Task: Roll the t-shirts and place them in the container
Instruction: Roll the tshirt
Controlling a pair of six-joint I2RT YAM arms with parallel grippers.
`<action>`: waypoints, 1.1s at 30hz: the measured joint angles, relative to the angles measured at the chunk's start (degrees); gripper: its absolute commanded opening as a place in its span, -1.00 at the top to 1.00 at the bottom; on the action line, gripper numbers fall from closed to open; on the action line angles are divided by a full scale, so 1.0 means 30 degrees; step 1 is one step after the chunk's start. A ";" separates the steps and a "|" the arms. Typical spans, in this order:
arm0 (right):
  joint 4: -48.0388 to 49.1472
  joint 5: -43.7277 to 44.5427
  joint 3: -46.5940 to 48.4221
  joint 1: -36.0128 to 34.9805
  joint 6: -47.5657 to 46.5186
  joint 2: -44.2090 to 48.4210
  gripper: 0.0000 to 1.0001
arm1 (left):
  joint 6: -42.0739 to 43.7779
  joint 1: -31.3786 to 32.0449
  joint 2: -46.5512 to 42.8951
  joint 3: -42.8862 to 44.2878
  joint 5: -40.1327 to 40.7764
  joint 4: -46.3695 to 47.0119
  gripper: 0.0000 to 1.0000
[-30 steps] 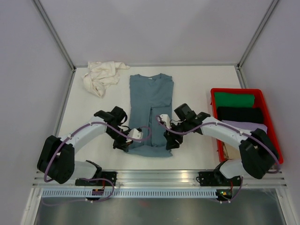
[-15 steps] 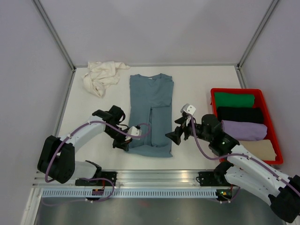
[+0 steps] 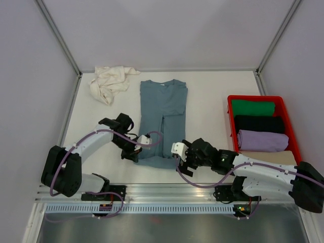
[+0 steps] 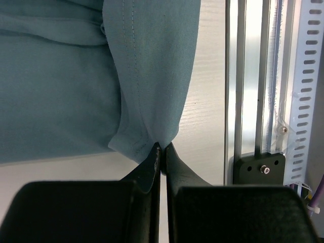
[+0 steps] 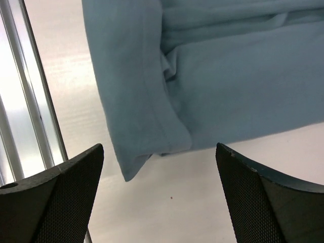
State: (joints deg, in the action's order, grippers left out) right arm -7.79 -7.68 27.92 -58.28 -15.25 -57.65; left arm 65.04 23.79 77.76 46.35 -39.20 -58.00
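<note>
Plain slate-blue t-shirt [image 4: 61, 91], hem stitched in matching thread, at the tips of black left fingers [image 4: 91, 212] and ahead of mesh-textured black right fingers [image 5: 55, 202]. White tabletop [image 5: 177, 202] beneath. Far beyond left fingers, cream t-shirt [image 3: 109, 81]. Right of right fingers, red bin [image 3: 253, 97]: green, black, lilac, beige rolls [image 3: 263, 140].

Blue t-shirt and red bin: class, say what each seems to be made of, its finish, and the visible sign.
Blue t-shirt: soft matte cloth, probably cotton knit; it lies in folds and creases, and the left wrist view shows rows of stitching along its edge. Red bin: likely rigid moulded plastic, smooth with a slight sheen; thin, even, straight walls.
</note>
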 measured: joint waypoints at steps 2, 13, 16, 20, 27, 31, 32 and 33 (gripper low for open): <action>-0.0765 0.0466 0.0000 -0.0583 -0.0750 -0.0466 -0.93 | 0.0000 -0.0073 0.0036 0.0000 -0.0022 0.0022 0.95; -0.1348 0.1348 0.0248 -0.1253 -0.2783 -0.2703 -0.54 | 0.0000 -0.0182 0.0182 0.0000 -0.0066 0.0029 0.95; -0.1311 0.1122 0.0291 -0.1253 -0.3016 -0.3155 -0.09 | -0.0007 -0.0226 0.0182 0.0000 -0.0066 0.0029 0.95; -0.1275 0.0794 0.0816 -0.1253 -0.2732 -0.3177 0.31 | -0.0007 -0.0284 0.0211 0.0000 -0.0066 0.0029 0.95; -0.1756 -0.0051 0.1974 -0.1246 -0.1989 -0.3140 0.44 | -0.0029 -0.0379 0.0925 0.0379 -0.0058 0.0015 0.95; -0.2565 -0.0874 0.2106 -0.0998 -0.1836 -0.3147 0.57 | -0.0022 -0.0554 0.1100 0.0583 -0.0066 0.0007 0.95; -0.2769 -0.1188 0.2142 -0.0823 -0.1858 -0.3162 0.62 | -0.0015 -0.0627 0.1100 0.0612 -0.0066 -0.0007 0.95; -0.3016 -0.1523 0.2215 -0.0539 -0.1887 -0.3220 0.68 | -0.0015 -0.0707 0.1137 0.0648 -0.0066 -0.0036 0.95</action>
State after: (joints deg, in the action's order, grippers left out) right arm -16.84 -12.25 34.57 -59.90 -20.91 -67.31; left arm 64.99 21.67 81.17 48.29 -39.40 -58.11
